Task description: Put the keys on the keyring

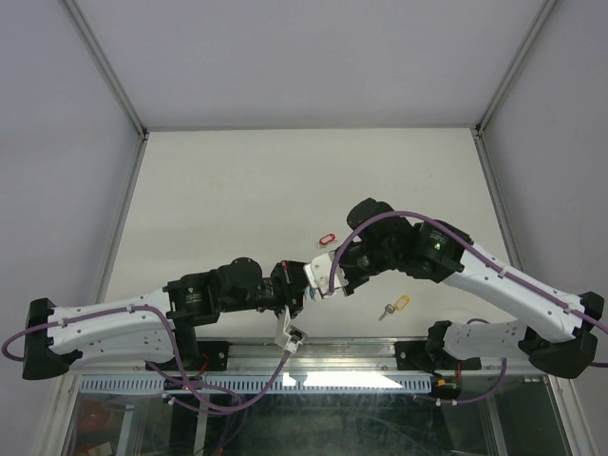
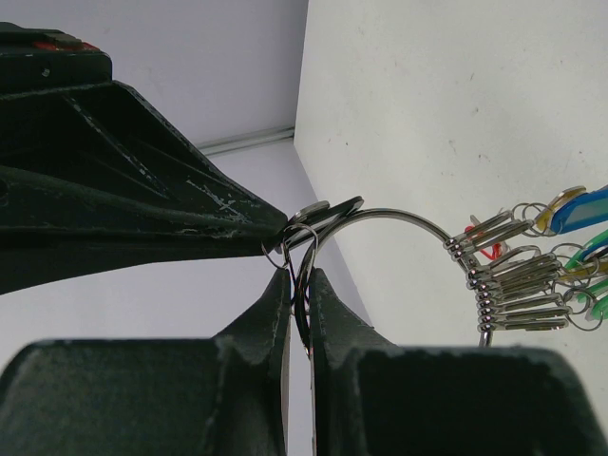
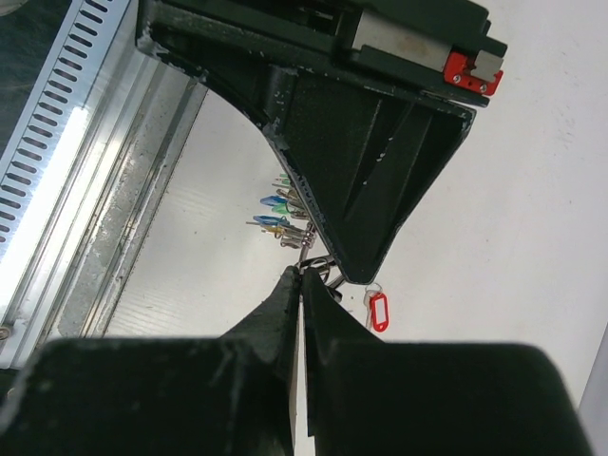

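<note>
**Tool state.** The left gripper (image 2: pixel 300 275) is closed on the wire of the keyring (image 2: pixel 399 217). The right gripper (image 3: pixel 299 277) is closed, its tips meeting the keyring just beside that grip; what it pinches cannot be told.

**Task items.** The threaded keys (image 2: pixel 508 280) hang bunched on the keyring's arc away from both grips. A yellow-headed key (image 1: pixel 394 307) and a red tag (image 1: pixel 326 237) lie on the table (image 1: pixel 237 190), apart from the keyring.

**Risk.** Two clamps so close together could twist the thin wire. It might then slip free and drop the bunch.

**Markings.** None legible.
</note>
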You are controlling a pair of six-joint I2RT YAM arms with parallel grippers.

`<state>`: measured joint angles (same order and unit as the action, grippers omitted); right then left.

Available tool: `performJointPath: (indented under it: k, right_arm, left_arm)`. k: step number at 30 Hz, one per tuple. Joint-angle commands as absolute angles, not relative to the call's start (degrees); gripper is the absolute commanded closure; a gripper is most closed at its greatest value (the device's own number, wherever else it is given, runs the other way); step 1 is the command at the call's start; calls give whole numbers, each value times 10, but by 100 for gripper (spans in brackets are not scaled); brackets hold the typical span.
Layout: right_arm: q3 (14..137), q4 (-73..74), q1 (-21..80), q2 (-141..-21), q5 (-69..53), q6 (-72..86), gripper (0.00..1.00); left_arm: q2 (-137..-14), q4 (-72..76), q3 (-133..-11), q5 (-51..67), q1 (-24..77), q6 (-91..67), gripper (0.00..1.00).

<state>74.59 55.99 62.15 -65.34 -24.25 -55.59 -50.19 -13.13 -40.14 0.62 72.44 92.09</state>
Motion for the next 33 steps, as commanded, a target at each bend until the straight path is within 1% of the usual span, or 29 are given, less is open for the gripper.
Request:
performJointPath:
  k: [1, 12, 21, 33]
  right_arm:
    - [755, 611, 632, -646, -266, -528, 100]
    - [759, 593, 631, -626, -221, -532, 100]
    - [775, 582, 630, -633, -199, -548, 100]
    - [771, 531, 626, -628, -151, -556, 100]
  left_arm:
    - [-490, -78, -439, -16, 721, 917, 100]
    - [-491, -78, -438, -10, 721, 919, 100]
    - [-492, -78, -436, -3, 723, 921, 100]
    - [-490, -79, -433, -6, 729, 923, 100]
